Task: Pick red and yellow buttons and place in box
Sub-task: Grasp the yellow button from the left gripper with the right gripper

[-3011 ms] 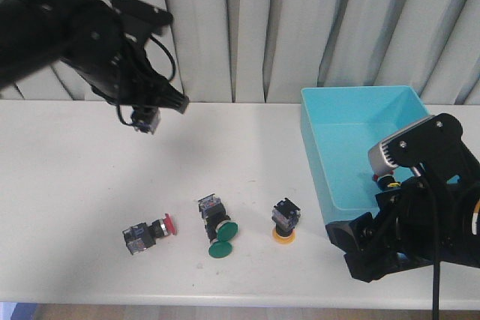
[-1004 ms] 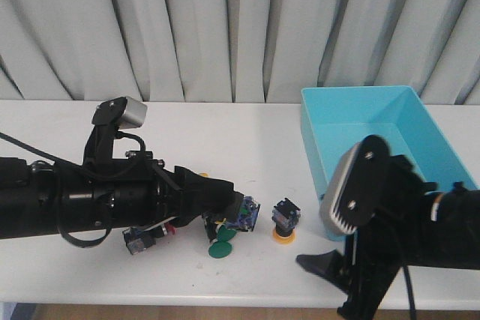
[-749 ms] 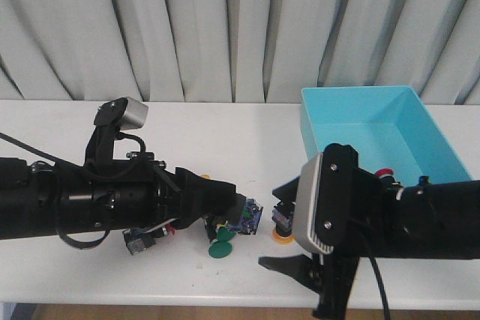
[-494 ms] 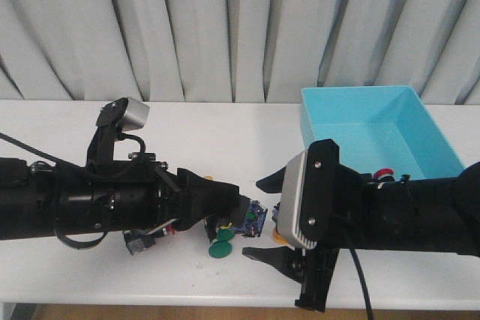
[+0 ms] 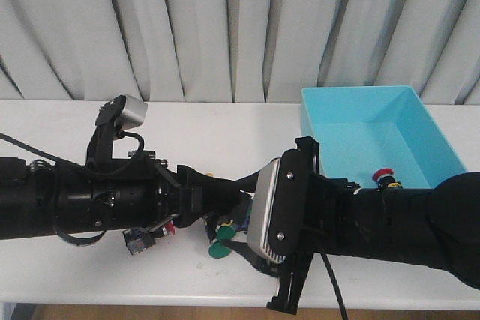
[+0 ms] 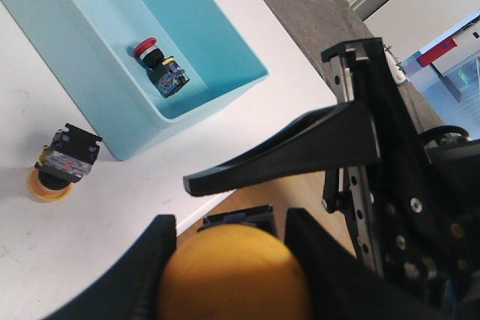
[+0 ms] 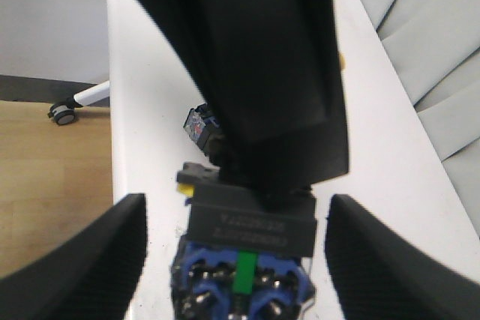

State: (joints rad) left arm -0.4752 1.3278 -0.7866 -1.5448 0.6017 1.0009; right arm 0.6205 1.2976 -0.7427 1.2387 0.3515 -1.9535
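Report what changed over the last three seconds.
The left gripper moved in toward the middle, still holding a yellow-capped button. The right gripper swung from beside the box to it, open around that button. The green button, box and red button inside it stayed.

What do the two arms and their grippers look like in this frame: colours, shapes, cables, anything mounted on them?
Both arms are matte black and thick, tube-like. The left arm carries a silver-grey camera on a black bracket, with thin black cables looping beside it. The right arm bears a silver-grey camera housing with small screws. The gripper fingers are black, flat and tapering.
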